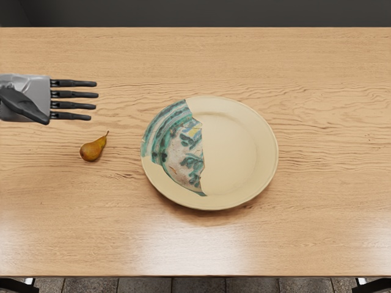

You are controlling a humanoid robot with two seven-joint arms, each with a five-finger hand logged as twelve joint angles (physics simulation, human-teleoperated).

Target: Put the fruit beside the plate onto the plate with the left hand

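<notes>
A small brown pear (pixel 93 149) lies on its side on the wooden table, its stem pointing up and right, a short way left of the plate. The cream plate (pixel 244 152) has a green and blue pattern on its left part and holds nothing. My left hand (pixel 73 99) comes in from the left edge, above and slightly left of the pear, with its fingers (pixel 76 94) stretched straight out to the right and holding nothing. There is a clear gap between hand and pear. The right arm is out of view.
The wooden table (pixel 305 61) runs nearly the full width of the view, with its front edge near the bottom and a dark background behind its far edge.
</notes>
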